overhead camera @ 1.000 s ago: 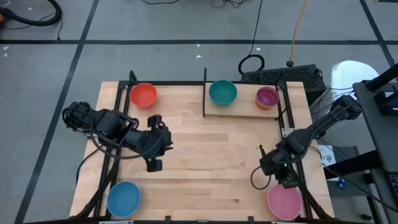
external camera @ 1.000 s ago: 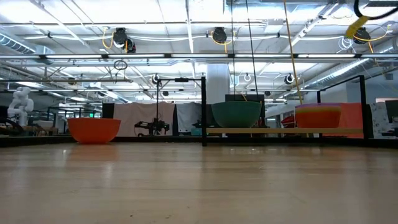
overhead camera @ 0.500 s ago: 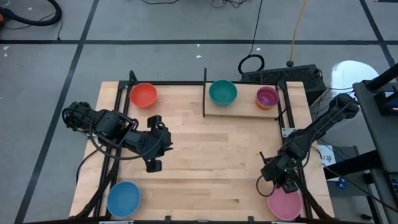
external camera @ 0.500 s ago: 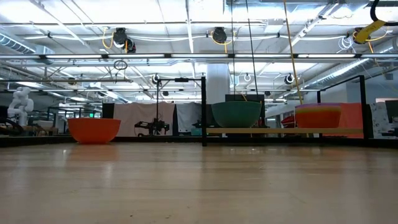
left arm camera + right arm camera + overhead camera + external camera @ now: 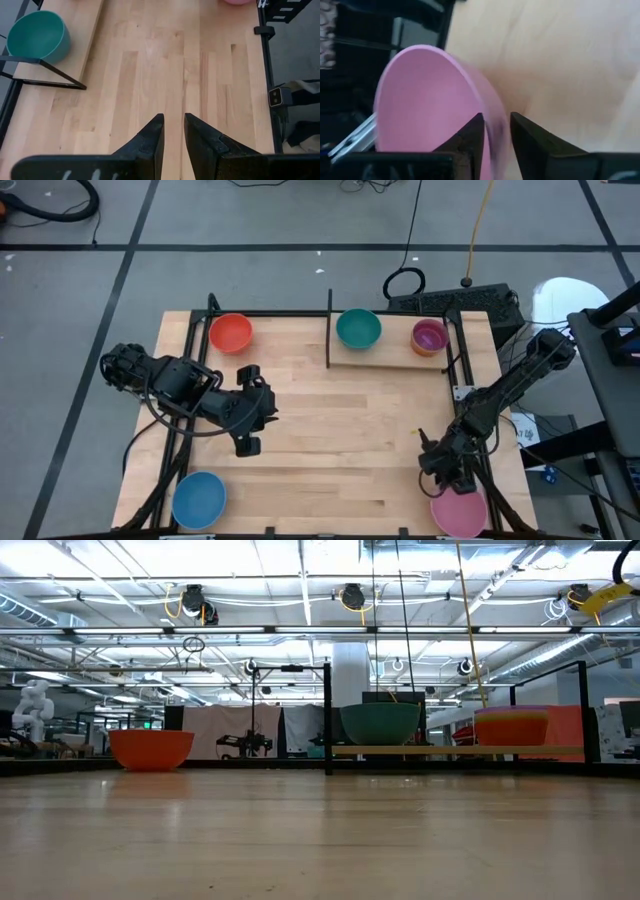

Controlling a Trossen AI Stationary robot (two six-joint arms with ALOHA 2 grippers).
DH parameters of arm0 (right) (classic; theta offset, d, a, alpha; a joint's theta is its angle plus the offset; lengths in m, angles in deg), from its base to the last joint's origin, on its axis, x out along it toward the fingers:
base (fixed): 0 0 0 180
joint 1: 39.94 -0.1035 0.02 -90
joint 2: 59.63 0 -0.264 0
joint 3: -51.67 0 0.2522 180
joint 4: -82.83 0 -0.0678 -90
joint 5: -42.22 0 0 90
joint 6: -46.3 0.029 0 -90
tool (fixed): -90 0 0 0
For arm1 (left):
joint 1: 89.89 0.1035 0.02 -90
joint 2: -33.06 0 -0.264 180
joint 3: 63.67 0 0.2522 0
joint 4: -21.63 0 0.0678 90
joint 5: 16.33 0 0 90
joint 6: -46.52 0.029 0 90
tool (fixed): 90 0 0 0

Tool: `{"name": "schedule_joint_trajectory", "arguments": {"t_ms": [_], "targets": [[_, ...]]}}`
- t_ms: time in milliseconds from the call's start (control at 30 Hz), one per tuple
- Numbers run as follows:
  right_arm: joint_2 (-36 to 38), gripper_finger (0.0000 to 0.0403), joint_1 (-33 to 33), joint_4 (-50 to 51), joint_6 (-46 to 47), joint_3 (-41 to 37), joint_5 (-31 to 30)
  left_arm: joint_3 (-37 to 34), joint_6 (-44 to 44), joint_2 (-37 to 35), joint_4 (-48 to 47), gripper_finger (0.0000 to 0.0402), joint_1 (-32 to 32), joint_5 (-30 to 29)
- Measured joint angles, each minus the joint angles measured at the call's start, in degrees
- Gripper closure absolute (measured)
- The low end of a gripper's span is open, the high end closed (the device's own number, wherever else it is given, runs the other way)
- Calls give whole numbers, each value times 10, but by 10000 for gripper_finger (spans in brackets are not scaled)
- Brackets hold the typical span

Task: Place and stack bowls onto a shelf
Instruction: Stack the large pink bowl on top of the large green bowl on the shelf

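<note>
Straddling the pink bowl's (image 5: pixel 430 100) rim, the right gripper (image 5: pixel 495 131) stood with jaws apart; the left gripper (image 5: pixel 173 131) hovered slightly parted, empty.

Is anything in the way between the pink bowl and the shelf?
Nothing visible is. The pink bowl sits at the table's near right corner, with the right gripper at its rim. Only bare tabletop lies between it and the shelf, which already holds a teal bowl and a small stack.

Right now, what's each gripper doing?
Left gripper: slightly open, empty, over the tabletop.
Right gripper: open, straddling the pink bowl rim, not yet gripping.
</note>
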Motion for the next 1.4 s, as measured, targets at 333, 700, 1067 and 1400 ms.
{"name": "schedule_joint_trajectory", "arguments": {"t_ms": [333, 700, 1067, 1400], "targets": [[0, 397, 1, -3, 33, -1, -78, 0, 0, 0, 0, 321, 0, 0], [0, 401, 64, 2, 1, 53, -203, 0, 8, 0, 0, 321, 0, 0], [0, 402, 273, 182, -118, 275, -278, 0, -15, 0, 0, 321, -1, 1], [-2, 402, 492, 181, -271, 398, -281, 0, -9, 0, 0, 321, -12, -13]]}}
